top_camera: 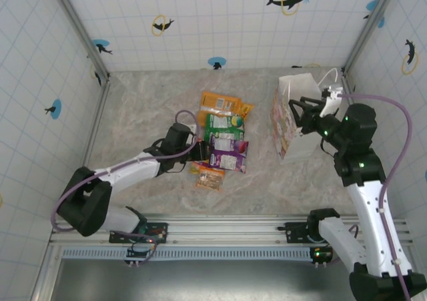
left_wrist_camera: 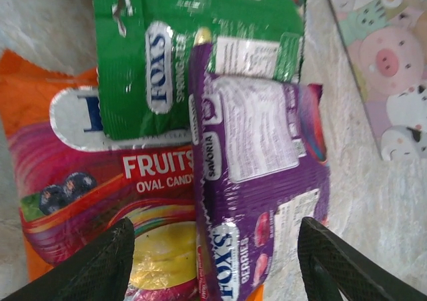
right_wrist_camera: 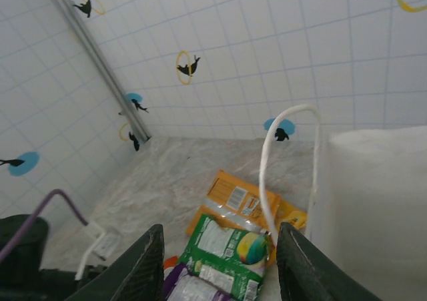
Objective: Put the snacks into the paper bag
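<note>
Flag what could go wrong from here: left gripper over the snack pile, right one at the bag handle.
1. The left gripper stands open astride the purple packet, which lies over the green packet and the orange packet; closing may pinch two or drag neighbours.
2. The thin handle runs between the fingers of the open right gripper; it could snag and tip the paper bag.

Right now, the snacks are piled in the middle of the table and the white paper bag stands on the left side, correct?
Not quite. The paper bag stands on the right side of the table, as the top external view shows. The snacks are indeed piled in the middle.
</note>
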